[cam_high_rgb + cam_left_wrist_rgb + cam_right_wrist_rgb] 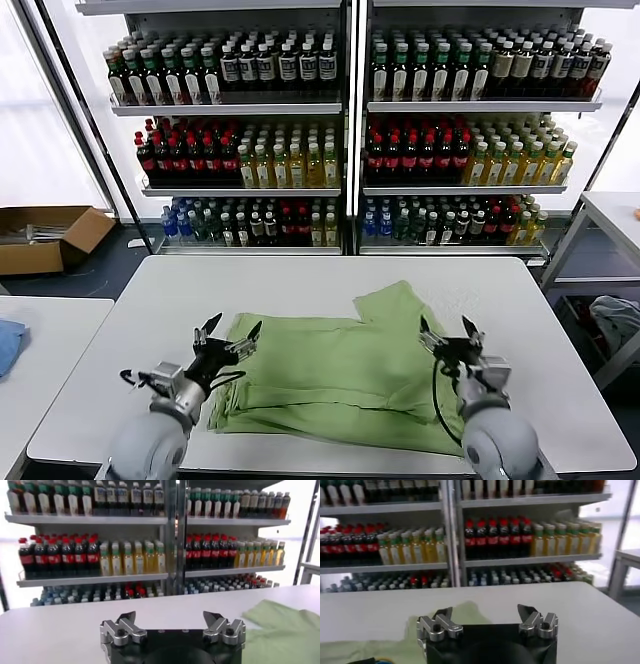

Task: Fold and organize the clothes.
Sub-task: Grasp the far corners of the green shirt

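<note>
Head view: both hands released, left hand [229,336], right hand [446,334], over polo shirt [340,375]; no legible writing.

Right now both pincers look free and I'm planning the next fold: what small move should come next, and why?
Probably lower the right pincer toward the sleeve that sticks out at the shirt's far right corner. The shirt lies partly folded on the table, both pincers hover open and hold nothing, and the left pincer sits over the tidier left edge.
</note>
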{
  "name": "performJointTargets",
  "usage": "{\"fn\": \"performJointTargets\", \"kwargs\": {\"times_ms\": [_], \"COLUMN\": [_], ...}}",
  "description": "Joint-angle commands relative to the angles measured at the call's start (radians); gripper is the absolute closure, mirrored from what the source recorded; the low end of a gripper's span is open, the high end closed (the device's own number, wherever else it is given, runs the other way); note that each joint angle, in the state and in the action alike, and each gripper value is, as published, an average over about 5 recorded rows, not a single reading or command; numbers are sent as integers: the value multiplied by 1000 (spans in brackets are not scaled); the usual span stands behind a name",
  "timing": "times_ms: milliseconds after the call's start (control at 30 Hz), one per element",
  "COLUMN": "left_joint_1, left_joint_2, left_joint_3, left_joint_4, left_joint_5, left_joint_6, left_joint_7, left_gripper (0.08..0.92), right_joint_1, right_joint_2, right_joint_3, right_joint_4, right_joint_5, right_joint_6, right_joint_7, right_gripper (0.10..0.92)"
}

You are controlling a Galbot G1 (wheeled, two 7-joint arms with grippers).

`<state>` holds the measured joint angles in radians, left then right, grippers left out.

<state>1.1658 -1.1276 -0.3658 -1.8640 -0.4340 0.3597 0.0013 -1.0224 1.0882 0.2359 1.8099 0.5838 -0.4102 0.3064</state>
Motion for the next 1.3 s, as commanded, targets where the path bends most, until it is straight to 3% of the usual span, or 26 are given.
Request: {"fn": "performJointTargets", "kwargs": {"times_ms": [33,467,1300], "left_joint_1": [-331,-355,-251], "left_joint_2": [20,1,30], "left_joint_3": [109,151,124], "left_joint_4": [342,391,326], "left_joint_5": [-36,-12,-10], "left_joint_6": [55,150,197], "left_joint_7": [34,20,22], "left_gripper": [177,177,180], "right_joint_1": [402,492,342], "right_joint_2": [15,137,201], "right_joint_3": [-191,-151,-97], "right_joint_4": [-412,-597,-577], "right_joint_5": [66,-17,-90], "right_joint_6": [-50,-49,-60], "right_joint_7": [-102,-101,-94], "right_gripper": [203,203,203]}}
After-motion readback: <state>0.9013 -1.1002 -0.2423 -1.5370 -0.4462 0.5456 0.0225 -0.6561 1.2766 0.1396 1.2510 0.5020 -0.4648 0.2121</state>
